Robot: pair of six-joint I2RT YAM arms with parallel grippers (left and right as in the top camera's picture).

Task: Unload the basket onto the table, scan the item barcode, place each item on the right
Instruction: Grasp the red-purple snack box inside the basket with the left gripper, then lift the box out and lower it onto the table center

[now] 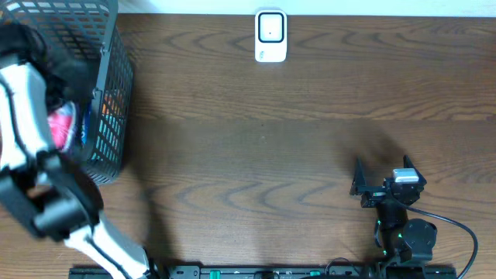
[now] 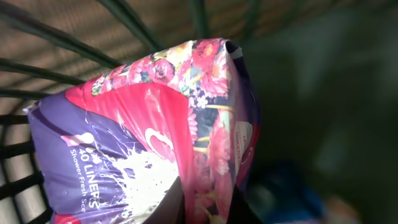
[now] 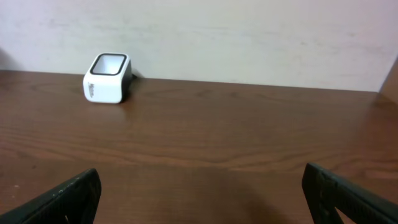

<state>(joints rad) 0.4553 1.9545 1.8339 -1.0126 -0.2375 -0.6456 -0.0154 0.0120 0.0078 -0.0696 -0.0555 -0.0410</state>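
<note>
The item is a pink and purple floral plastic pack of liners [image 2: 155, 124] lying inside a black wire basket [image 1: 108, 93] at the table's left edge. In the left wrist view my left gripper [image 2: 208, 208] is shut on the pack's pink folded edge, with one dark finger on each side of it. From overhead only a pink patch of the pack [image 1: 62, 124] shows beside the white left arm [image 1: 23, 101], which reaches down into the basket. No barcode shows on the pack. My right gripper [image 1: 384, 174] rests open and empty over the table at front right.
A small white scanner [image 1: 270, 36] with a dark-framed window stands at the table's far edge, seen far left in the right wrist view [image 3: 107, 78]. Other blurred blue and orange goods lie in the basket. Brown wood tabletop [image 1: 256, 155] spans between basket and right arm.
</note>
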